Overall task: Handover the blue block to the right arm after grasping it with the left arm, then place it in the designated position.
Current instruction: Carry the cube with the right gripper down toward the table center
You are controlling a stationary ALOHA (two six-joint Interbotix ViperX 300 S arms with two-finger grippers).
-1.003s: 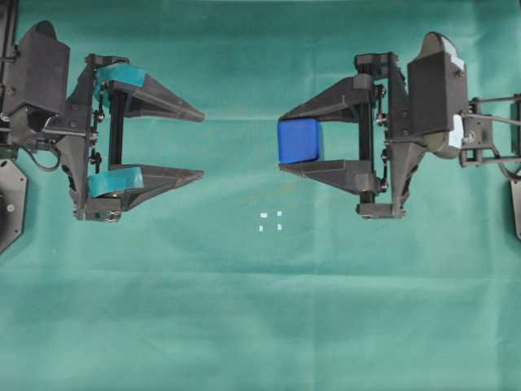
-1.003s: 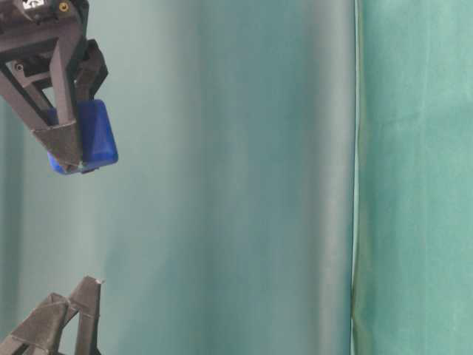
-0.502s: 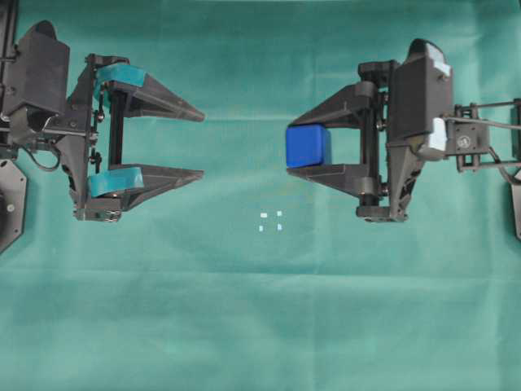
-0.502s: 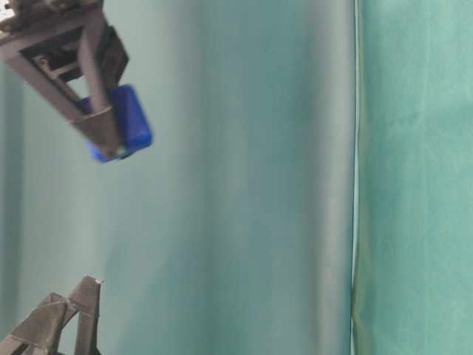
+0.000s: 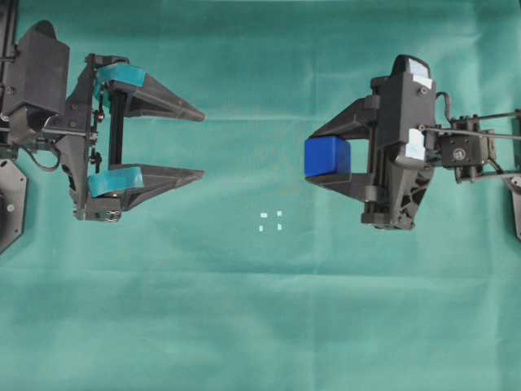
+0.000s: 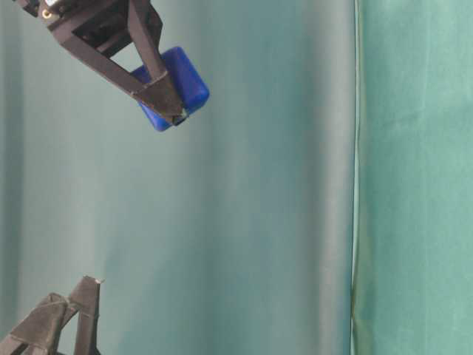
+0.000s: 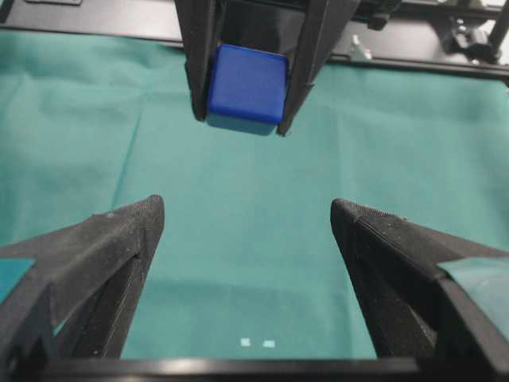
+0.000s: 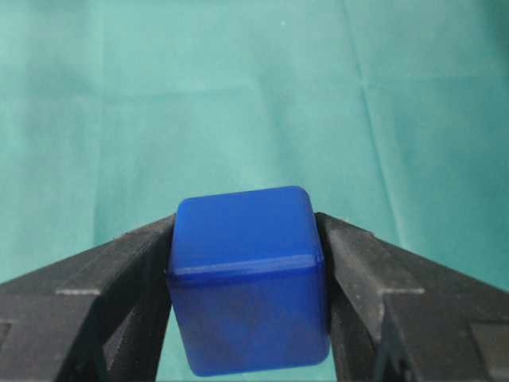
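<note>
The blue block (image 5: 327,157) is held clamped between the plain black fingers of the right gripper (image 5: 319,158), clear of the green cloth (image 5: 260,309), as is shown in the table-level view where the block (image 6: 174,87) hangs in the air between the finger tips. Compared with a second ago, the right gripper is seen tipped nose-down and foreshortened from overhead, and the block is found shifted toward 3 o'clock; in the table-level view it has been carried toward 1 o'clock. In the right wrist view the block (image 8: 248,278) is pressed on both sides by the fingers (image 8: 119,278). The designated position (image 5: 270,221), four small white marks, is left uncovered on the cloth at about 7 o'clock from the block, apart from it. The left gripper (image 5: 203,145) is held spread wide with nothing between its teal-banded fingers (image 5: 155,99), at 9 o'clock from the block and well apart from it, unchanged from the earlier frames. From the left wrist camera the block (image 7: 248,87) is seen at 12 o'clock beyond the spread left fingertips (image 7: 127,231).
</note>
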